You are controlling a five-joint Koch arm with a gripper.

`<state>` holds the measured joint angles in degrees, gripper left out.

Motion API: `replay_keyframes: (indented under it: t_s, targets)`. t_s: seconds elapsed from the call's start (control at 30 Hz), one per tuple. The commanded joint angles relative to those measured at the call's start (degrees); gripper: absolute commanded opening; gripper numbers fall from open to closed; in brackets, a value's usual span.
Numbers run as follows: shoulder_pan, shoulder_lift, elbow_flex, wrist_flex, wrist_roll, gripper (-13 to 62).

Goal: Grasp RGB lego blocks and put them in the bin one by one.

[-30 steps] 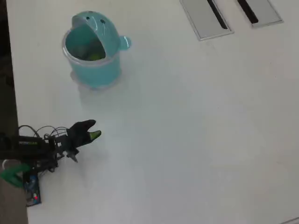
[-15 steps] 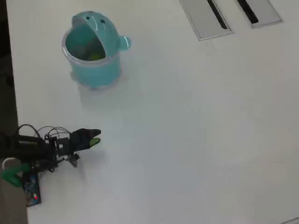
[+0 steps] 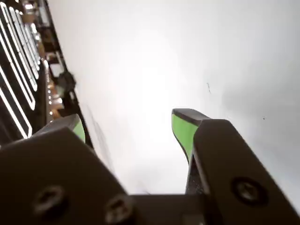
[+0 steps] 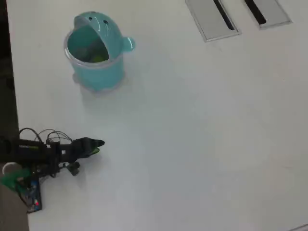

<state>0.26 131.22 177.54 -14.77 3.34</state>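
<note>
Teal bin, contents indistinct, end effector spread, empty

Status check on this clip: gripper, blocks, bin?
Gripper open, empty, low by table edge. Teal round plastic bin upright; something yellow-green inside. No loose blocks on white table. Nothing in the way.

A white bench fills nearly the whole overhead view, evenly lit and faintly glossy. At its top edge two flat grey plates with black slots lie side by side. A dark strip of floor runs down the left. In the wrist view, blurred dark furniture with bright light strips stands beyond the bench's edge.
</note>
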Motion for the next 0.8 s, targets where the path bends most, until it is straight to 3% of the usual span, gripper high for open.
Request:
replay_keyframes:
  t_s: [0.0,0.77]
  targets:
    - [-0.4,3.9,4.2,1.2,0.9,34.4]
    - [-1.5,3.6,4.1,2.1,0.6,34.6]
